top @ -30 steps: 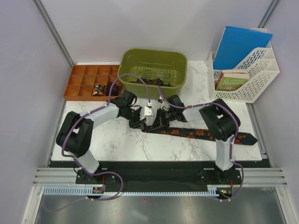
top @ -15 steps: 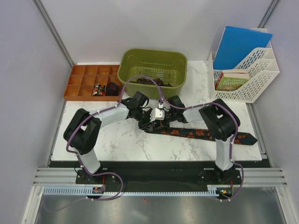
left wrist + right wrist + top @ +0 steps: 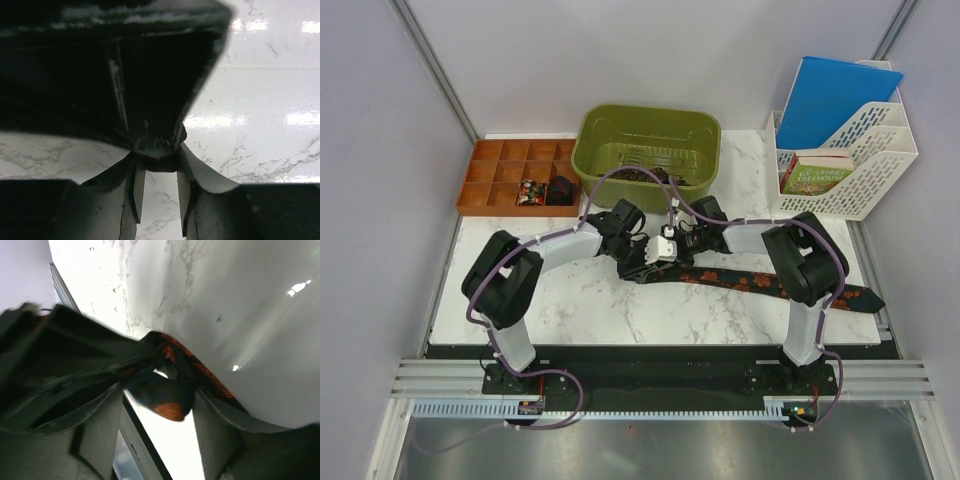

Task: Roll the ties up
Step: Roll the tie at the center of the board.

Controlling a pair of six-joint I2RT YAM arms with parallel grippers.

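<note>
Black-and-orange tie [image 3: 740,280] stretched along marble table [image 3: 580,305], we see left gripper [image 3: 642,264] pinching its dark bunched end, right gripper [image 3: 671,249] spread loose around a fold.

White marble desk [image 3: 570,310] carries: patterned tie [image 3: 750,282], green bin [image 3: 650,110], orange compartment tray [image 3: 470,190], white file rack [image 3: 850,195].

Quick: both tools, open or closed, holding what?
Left tool: closed on the end of the black, orange-blotched fabric necktie.
Right tool: open, necktie fold loose between.
</note>
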